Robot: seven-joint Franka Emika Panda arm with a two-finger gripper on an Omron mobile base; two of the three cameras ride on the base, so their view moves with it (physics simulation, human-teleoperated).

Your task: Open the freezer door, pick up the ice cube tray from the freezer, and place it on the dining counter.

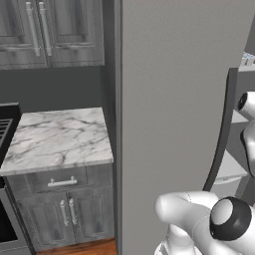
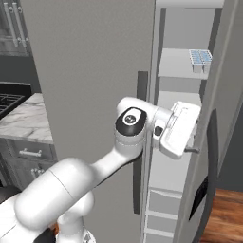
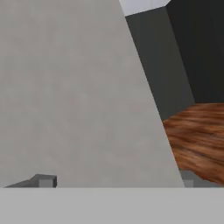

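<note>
Reaching into the gap past the half-open freezer door [image 2: 216,142], the claw [image 2: 194,142] stands with fingers apart, holding nothing. Above it, the tray [image 2: 200,60] lies flat on a shelf [image 2: 178,66], near its front edge.

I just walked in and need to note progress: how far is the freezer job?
Done: the freezer door stands partly open. In hand: the open gripper sits in the gap against the door's inner face, holding nothing. Left: the ice cube tray is on its upper shelf, not yet picked or carried to the dining counter.
</note>
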